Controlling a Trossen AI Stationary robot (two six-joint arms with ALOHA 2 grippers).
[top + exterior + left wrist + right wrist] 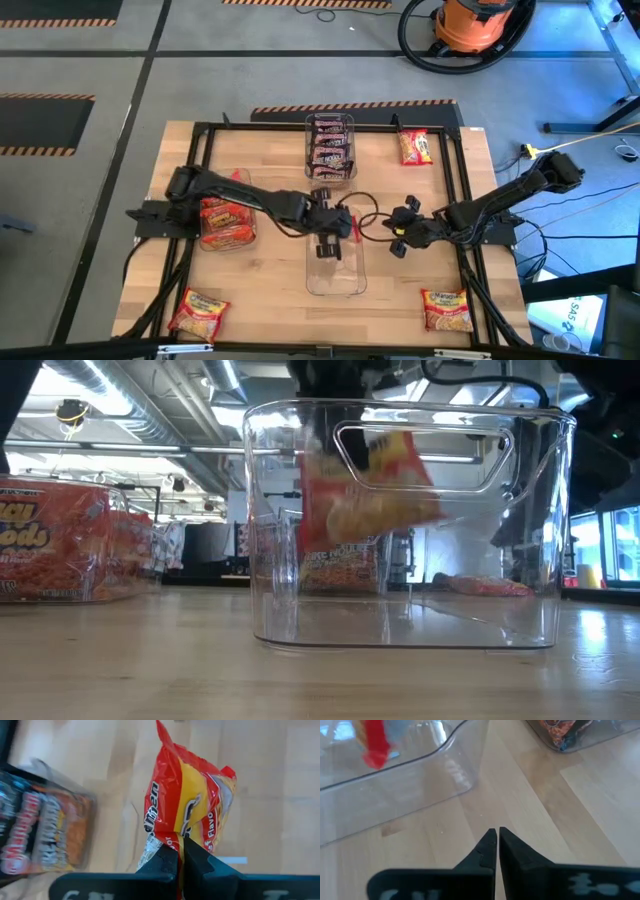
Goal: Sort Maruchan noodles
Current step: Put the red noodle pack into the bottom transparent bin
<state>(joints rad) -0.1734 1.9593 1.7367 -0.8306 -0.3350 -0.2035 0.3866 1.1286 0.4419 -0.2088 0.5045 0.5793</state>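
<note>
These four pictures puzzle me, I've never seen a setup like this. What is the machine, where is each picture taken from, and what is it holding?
It is a robot with two dark arms at a wooden table, each ending in a two-finger gripper. One picture looks straight down from above, one looks level across the tabletop, and two come from cameras on the arms' wrists. The left gripper is shut on a red-and-yellow noodle packet, held over the empty clear bin in the middle. The right gripper waits beside that bin, shut and empty. Another bin holds orange-red packets, a third bin holds dark ones. Three loose packets lie on the table.
</note>
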